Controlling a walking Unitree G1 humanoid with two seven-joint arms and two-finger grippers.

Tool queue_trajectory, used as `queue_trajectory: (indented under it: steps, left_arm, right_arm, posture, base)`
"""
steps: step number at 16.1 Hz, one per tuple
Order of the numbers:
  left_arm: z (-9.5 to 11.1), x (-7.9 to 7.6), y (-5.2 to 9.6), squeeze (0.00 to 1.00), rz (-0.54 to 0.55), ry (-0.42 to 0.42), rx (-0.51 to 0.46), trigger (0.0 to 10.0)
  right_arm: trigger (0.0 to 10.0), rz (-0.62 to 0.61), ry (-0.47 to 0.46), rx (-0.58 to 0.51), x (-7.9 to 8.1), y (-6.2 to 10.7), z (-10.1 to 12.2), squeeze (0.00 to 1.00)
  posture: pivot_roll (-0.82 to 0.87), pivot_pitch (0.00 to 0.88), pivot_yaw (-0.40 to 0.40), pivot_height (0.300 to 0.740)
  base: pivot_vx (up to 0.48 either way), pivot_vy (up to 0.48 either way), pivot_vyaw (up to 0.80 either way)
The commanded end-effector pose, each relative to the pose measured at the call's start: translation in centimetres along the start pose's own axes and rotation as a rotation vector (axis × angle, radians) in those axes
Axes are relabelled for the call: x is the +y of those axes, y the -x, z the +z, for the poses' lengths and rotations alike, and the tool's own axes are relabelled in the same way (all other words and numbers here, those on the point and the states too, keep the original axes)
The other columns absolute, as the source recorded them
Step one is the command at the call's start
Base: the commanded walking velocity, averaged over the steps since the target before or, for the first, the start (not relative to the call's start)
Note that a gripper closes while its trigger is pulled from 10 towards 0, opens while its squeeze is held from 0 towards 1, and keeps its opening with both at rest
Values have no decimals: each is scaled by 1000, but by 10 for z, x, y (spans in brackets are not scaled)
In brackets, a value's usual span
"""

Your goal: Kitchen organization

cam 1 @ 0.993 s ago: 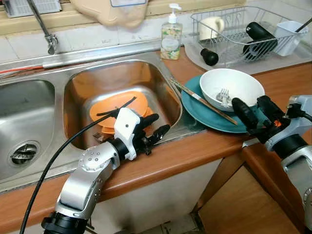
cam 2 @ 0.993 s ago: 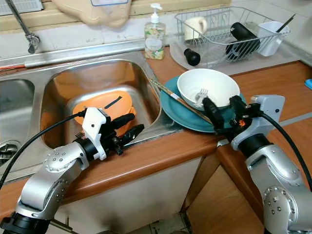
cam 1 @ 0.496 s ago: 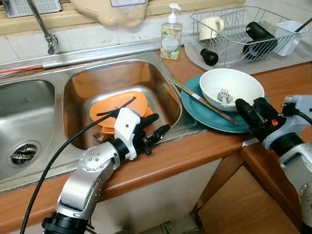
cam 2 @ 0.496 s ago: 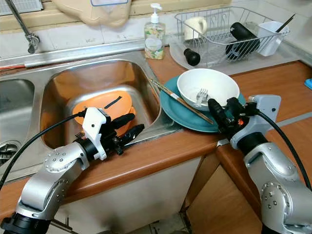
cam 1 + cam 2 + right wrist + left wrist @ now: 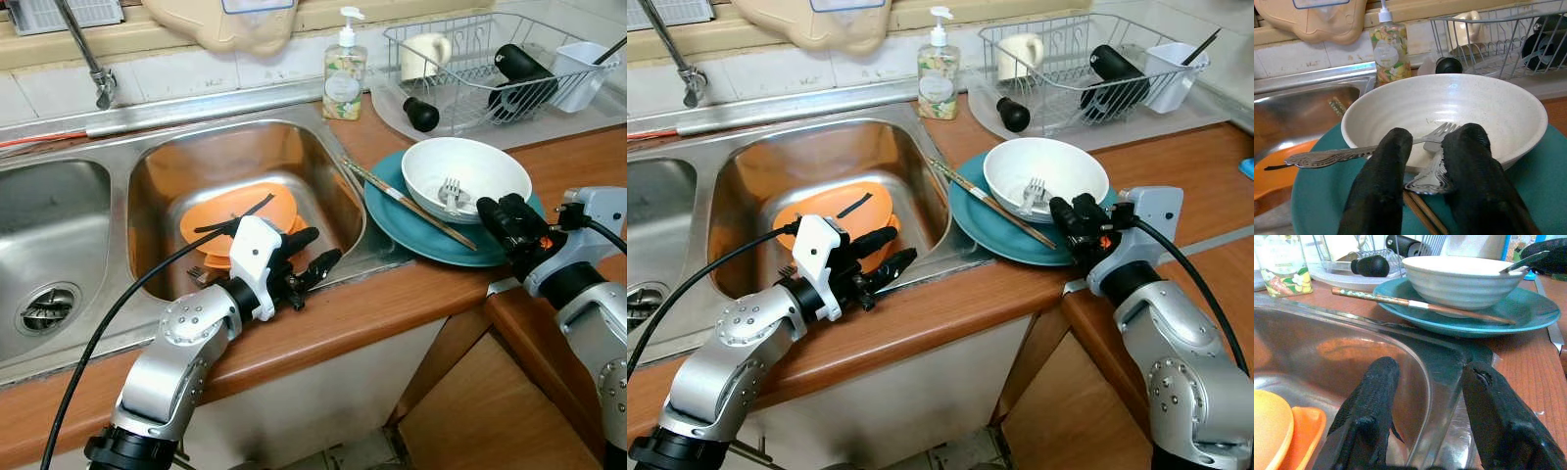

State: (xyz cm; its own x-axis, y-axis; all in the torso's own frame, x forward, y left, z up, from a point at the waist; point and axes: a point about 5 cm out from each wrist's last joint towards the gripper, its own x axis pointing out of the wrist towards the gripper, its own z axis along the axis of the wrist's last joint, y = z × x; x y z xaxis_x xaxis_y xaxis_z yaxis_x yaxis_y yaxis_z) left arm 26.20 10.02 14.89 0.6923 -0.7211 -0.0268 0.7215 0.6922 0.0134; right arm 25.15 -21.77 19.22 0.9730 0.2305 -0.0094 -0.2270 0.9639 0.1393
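White bowl [image 5: 465, 176], teal plate [image 5: 411, 227]
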Motion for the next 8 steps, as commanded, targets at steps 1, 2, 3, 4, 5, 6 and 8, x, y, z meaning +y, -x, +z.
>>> queue_trajectory:
  steps: [1, 2, 3, 4, 5, 6, 8]
  left_arm:
    - [6, 0, 0, 0, 2, -26, -13, 10000]
    - [6, 0, -1, 0, 2, -27, -14, 10000]
    - [7, 0, -1, 0, 2, -29, -14, 10000]
    - [7, 1, -1, 0, 1, -31, -13, 10000]
    - [8, 1, -1, 0, 0, -37, -13, 10000]
    - [9, 1, -2, 0, -7, -55, -10, 10000]
    - [13, 2, -3, 0, -11, -93, -13, 10000]
  right_arm:
    - [0, -7, 15, -11, 0, -3, 3, 0]
    - [0, -8, 16, -14, 0, -3, 4, 0]
    - [0, -10, 18, -18, -1, -3, 5, 0]
    - [0, -12, 20, -23, -1, -3, 6, 0]
    - [0, -16, 25, -37, -2, -3, 10, 0]
    - [0, -21, 34, -55, -2, -4, 16, 0]
    - [0, -34, 48, -100, -3, -5, 28, 0]
  posture:
    - [-187, 0, 36, 740]
    - [-187, 0, 36, 740]
    - [-187, 0, 37, 740]
    - [-187, 0, 37, 740]
    - [-187, 0, 39, 740]
    - [-189, 0, 41, 740]
    - [-191, 0, 43, 740]
  base:
    - [0, 0, 0]
    - [0, 0, 0]
    - [0, 0, 0]
    - [0, 0, 0]
    - [0, 0, 0]
    - [0, 0, 0]
    - [0, 0, 0]
